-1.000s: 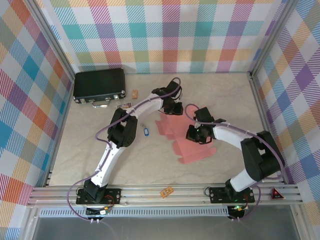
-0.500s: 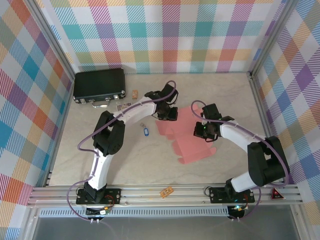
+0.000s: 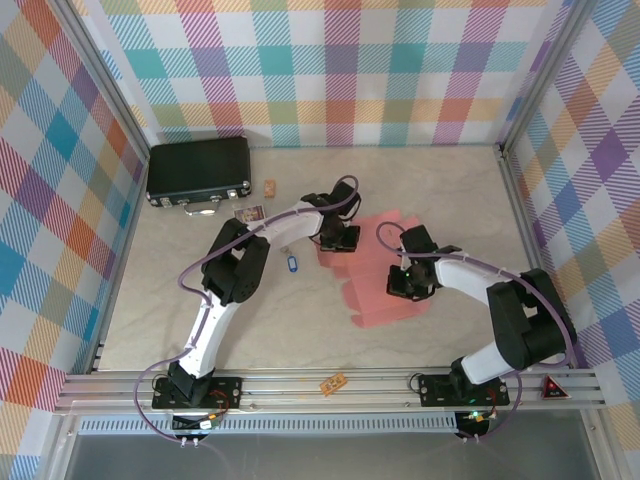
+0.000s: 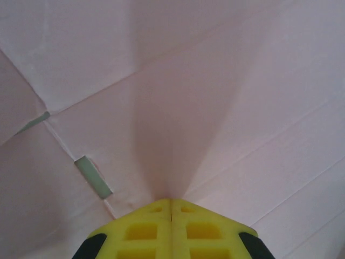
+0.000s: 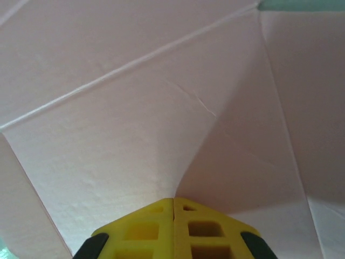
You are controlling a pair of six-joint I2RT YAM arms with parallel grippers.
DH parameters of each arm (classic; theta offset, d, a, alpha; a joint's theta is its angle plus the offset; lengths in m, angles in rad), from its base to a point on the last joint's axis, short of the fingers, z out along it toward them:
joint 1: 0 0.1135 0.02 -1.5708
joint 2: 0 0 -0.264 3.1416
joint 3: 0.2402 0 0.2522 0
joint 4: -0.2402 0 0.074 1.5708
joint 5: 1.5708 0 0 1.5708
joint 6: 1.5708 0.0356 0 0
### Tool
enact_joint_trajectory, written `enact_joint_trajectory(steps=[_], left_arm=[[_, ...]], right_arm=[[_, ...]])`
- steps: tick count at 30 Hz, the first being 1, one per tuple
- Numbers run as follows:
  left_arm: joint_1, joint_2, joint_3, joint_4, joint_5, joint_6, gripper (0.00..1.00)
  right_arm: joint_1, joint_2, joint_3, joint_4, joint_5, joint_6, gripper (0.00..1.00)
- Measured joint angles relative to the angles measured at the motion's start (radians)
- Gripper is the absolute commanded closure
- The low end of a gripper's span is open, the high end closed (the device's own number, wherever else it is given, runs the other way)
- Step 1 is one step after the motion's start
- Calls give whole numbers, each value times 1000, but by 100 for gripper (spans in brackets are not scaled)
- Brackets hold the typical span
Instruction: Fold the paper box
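Your left end effector (image 3: 340,238) and right end effector (image 3: 408,285) are both pinched shut on the pink paper box (image 3: 372,306), lying mid-desk (image 3: 160,310). Back-left sits a black latched case (image 3: 198,170); just left of the sheet, a small blue tag (image 3: 292,264).

Robot test cell in a lab. The left arm (image 3: 205,330) and right arm (image 3: 520,320) are bolted to an aluminium rail (image 3: 330,385) behind the jaws. Checked cloth panels (image 3: 330,60) on metal framing enclose the beige tabletop (image 3: 160,320) ahead of the jaws and to either side.
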State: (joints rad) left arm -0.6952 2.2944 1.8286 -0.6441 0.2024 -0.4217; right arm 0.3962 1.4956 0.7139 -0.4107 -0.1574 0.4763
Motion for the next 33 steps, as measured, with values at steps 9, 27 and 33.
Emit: enact_joint_trajectory(steps=[9, 27, 33], left_arm=[[0, 90, 141, -16, 41, 34, 96], [71, 21, 202, -23, -64, 28, 64], [123, 23, 252, -13, -110, 23, 53]], right_arm=[[63, -1, -19, 54, -37, 57, 98], [-48, 14, 187, 25, 16, 31, 82], [-51, 122, 218, 66, -24, 5, 81]])
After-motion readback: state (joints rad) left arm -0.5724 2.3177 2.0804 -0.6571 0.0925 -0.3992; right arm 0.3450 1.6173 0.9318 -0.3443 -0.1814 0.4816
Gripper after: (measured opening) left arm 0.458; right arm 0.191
